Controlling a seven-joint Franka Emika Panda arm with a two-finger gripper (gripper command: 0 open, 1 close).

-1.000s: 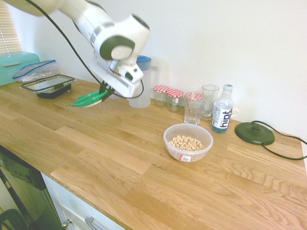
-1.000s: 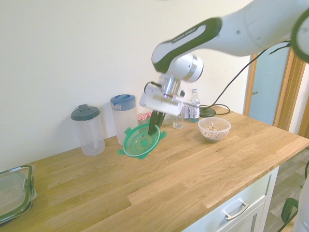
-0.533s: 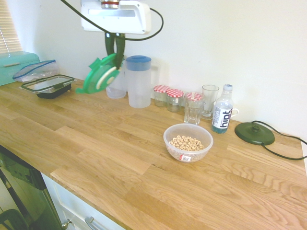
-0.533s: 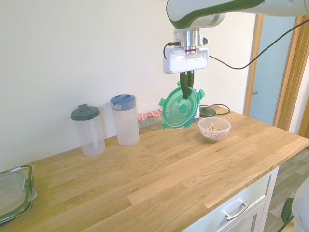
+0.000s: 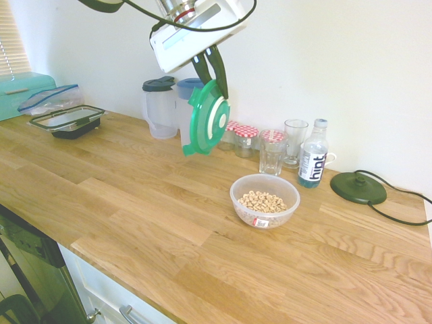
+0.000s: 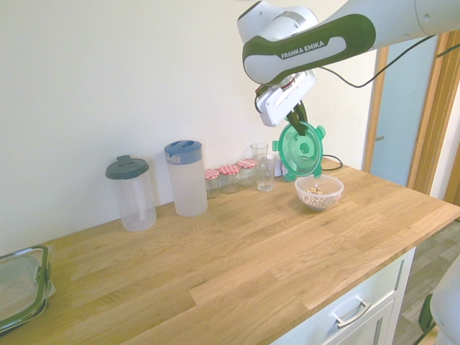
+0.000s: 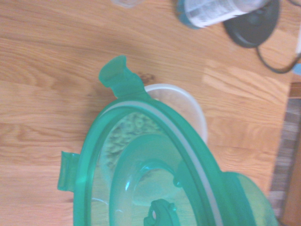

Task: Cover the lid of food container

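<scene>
The green snap lid [image 5: 209, 121] has swung nearer the cereal bowl [image 5: 264, 202], to its 11 o'clock in the first exterior view. The pincer [image 5: 217, 89] pinches it shut, tipped up; it likely needs laying flat.

Bare tabletop [image 5: 135, 223] is stretching left of the bowl [image 5: 264, 202]; jars [image 5: 246, 140], glasses [image 5: 272, 154] and bottle [image 5: 312, 155] are blocking the far side.

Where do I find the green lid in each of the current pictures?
First exterior view: above centre, left of the bowl, lid.
Second exterior view: right of centre, above the bowl.
Wrist view: large, across the bottom middle, partly over the bowl.
Shared landmark: the cereal bowl.
</scene>
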